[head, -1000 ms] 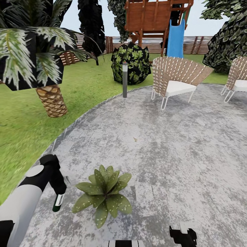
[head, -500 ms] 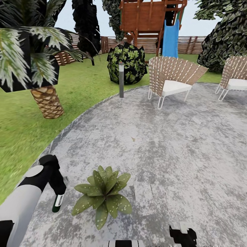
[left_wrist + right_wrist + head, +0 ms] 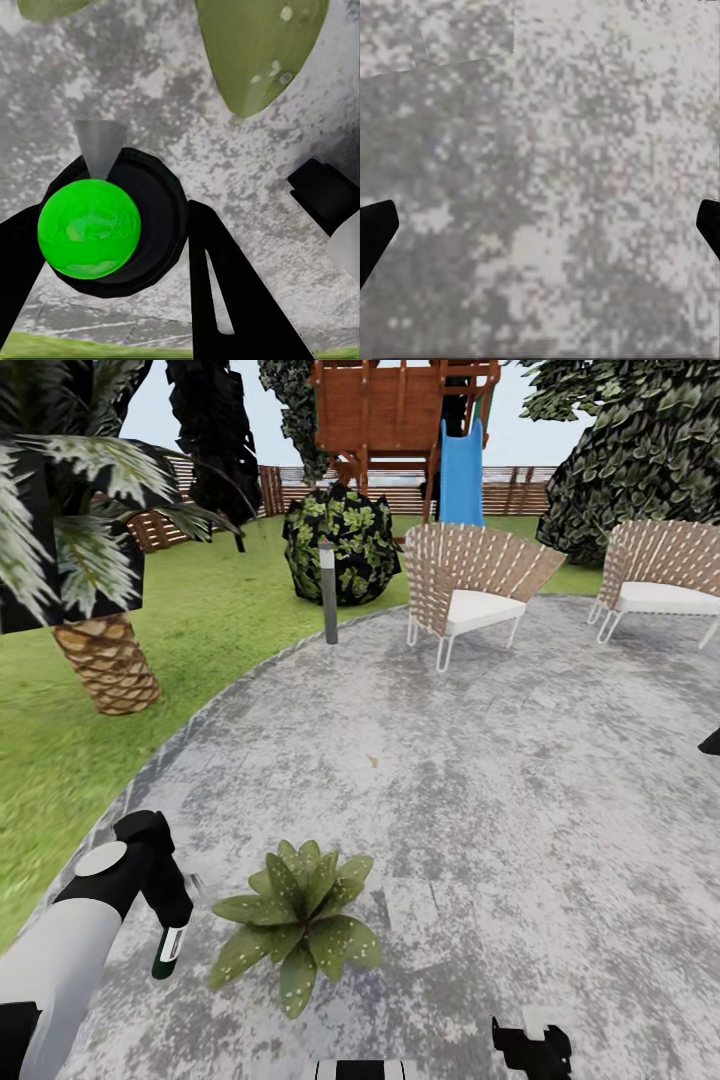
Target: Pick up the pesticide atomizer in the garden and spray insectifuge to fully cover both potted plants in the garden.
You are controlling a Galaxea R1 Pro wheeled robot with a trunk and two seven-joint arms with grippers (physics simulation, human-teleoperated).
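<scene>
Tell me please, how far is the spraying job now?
Done: the atomizer is picked up, held between the left gripper's fingers. In hand: it hangs beside one potted plant on the paving. No spray is visible. Left: covering this plant and the second one. The right gripper is open.

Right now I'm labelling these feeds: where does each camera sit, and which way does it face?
Head view: on the head, looking forward and down over the paving at the potted plant; left arm shows.
Left wrist view: by the left gripper, shut on the atomizer, facing paving and leaves.
Right wrist view: by the right gripper, open, facing bare paving.
Head and left wrist views share plant and atomizer.
</scene>
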